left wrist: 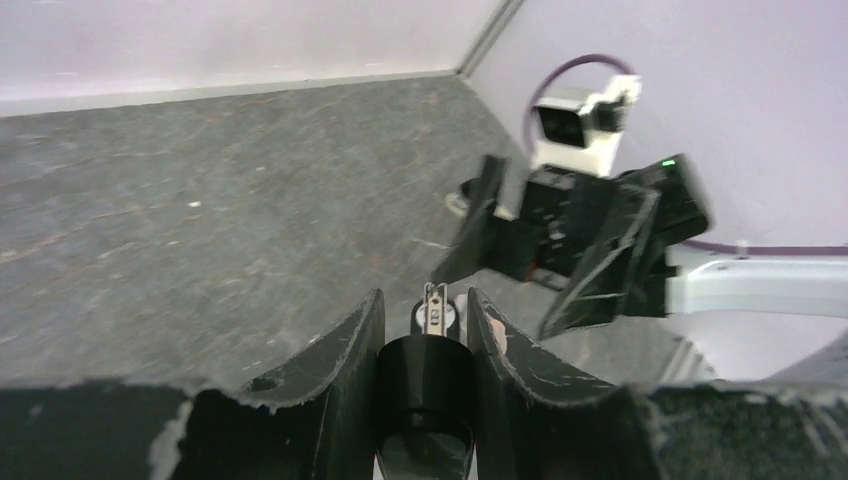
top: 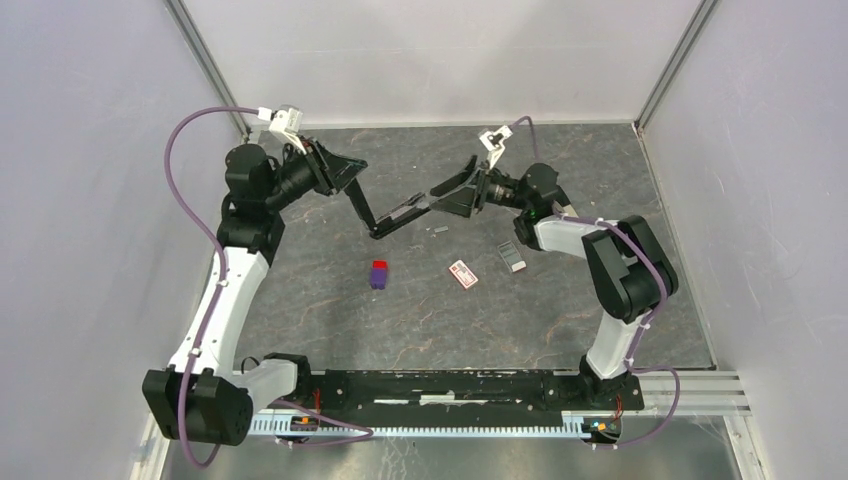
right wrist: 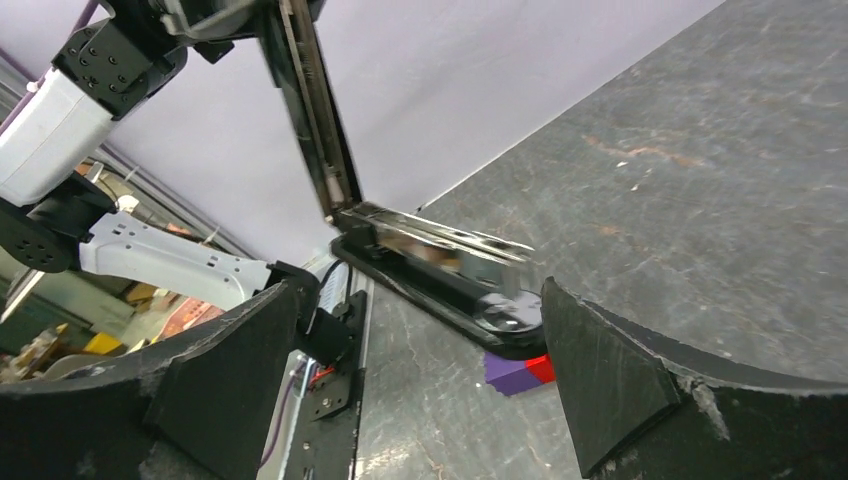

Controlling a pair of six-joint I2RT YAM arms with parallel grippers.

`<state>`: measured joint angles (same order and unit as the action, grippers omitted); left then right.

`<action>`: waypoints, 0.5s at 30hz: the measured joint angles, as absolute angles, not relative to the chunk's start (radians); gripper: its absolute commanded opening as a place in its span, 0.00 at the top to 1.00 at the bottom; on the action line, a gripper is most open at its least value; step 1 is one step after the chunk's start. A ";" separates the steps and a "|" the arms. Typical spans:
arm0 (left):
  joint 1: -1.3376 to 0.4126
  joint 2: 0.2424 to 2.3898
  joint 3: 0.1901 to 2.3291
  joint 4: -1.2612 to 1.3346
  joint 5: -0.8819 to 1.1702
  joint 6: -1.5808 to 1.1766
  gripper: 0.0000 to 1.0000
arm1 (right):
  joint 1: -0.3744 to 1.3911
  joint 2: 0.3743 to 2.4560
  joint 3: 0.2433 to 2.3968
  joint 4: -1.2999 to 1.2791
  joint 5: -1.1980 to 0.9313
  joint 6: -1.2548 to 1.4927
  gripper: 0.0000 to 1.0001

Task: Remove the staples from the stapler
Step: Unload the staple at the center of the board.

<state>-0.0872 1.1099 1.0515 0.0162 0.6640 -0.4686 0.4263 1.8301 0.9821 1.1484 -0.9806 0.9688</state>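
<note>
Above the table's rear middle, the stapler hangs hinged open in a V. The left gripper clamps its black bar, presenting the rail. The right gripper stands wide, fingers either side of the rail's end. Whether the rail holds staples cannot be told.

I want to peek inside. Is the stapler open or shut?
Open. The stapler has its top half swung up, away from the shiny bottom half, and the two make a wide V.
</note>
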 measured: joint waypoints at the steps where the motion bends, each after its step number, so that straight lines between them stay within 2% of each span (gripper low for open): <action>1: -0.084 1.111 1.061 -0.007 0.654 -0.451 0.98 | 0.413 1.824 0.973 1.160 -0.986 0.971 0.02; 8: -0.046 1.135 1.073 -0.075 0.517 -0.390 0.98 | 0.338 1.734 0.872 1.168 -1.009 0.902 0.02; 15: -0.045 1.174 1.034 -0.006 0.315 -0.312 0.98 | 0.299 1.600 0.830 0.910 -1.046 0.657 0.02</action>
<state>-0.0452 1.1744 1.0340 -0.0063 0.3153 -0.3119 0.2989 1.6001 0.8295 0.9096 -1.0462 0.6575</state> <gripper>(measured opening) 0.399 0.979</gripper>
